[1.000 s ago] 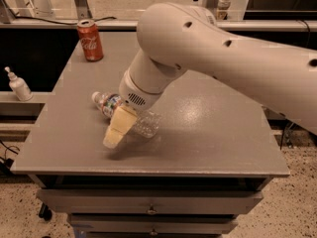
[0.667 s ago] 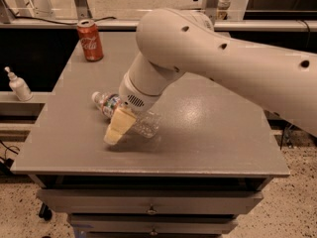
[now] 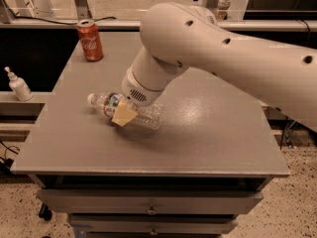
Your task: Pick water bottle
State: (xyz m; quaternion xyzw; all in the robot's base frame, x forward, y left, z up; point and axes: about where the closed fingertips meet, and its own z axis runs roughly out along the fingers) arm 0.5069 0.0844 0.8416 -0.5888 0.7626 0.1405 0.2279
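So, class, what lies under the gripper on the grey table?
The water bottle lies on its side on the table beneath the gripper, cap pointing left. Its middle is covered by the gripper.

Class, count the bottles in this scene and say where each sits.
2. The water bottle lies on its side on the table, under the gripper. The small white pump bottle stands on a ledge left of the table. The arm may hide others.
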